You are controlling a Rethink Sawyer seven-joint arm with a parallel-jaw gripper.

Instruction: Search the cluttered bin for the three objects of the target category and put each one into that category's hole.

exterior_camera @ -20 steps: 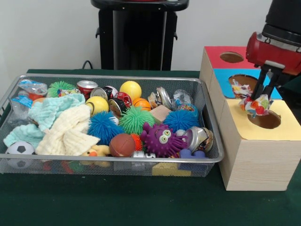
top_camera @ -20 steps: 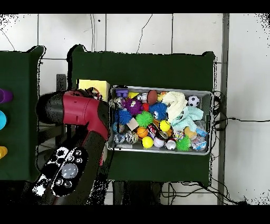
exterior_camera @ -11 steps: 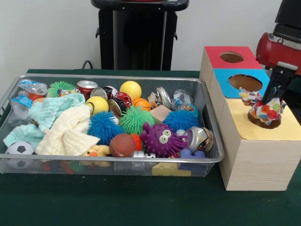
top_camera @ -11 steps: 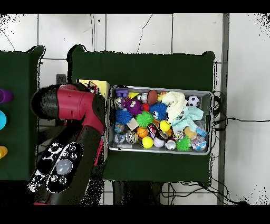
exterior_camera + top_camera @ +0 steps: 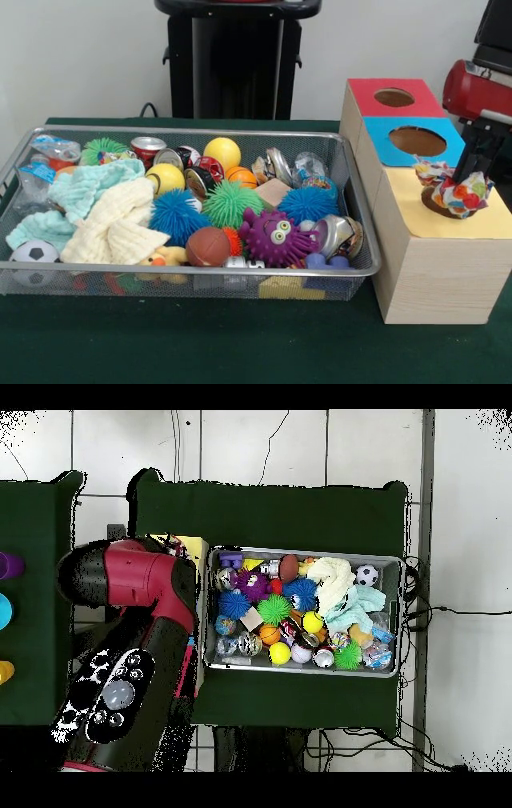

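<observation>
Nearest the camera in the front view, the wire mesh bin [image 5: 96,276] sits on the green table [image 5: 200,344], packed with clutter: a small soccer ball [image 5: 32,254] and a rubber duck [image 5: 164,258] against the front wall, a brown football [image 5: 207,246] and a purple spiky monster with big eyes [image 5: 274,237] just behind them, and a cream cloth [image 5: 112,224] heaped beside a mint-green one [image 5: 84,186]. Further in lie blue spiky balls [image 5: 174,214], a green one [image 5: 228,202], yellow balls [image 5: 222,152] and several crushed cans [image 5: 148,147] along the back wall. To the right of the bin stands the wooden box [image 5: 424,272] with three coloured tops. On its nearest, yellow section [image 5: 424,220] a crumpled, brightly printed cloth [image 5: 452,194] rests over the hole, largely covering it (only a dark sliver of the rim shows below). The gripper [image 5: 472,180] reaches down to the cloth, its black fingers closed into the fabric. Behind come the blue section [image 5: 380,136] and the red section [image 5: 364,92], each with its hole uncovered. From overhead the red arm [image 5: 150,584] hides part of the box.
</observation>
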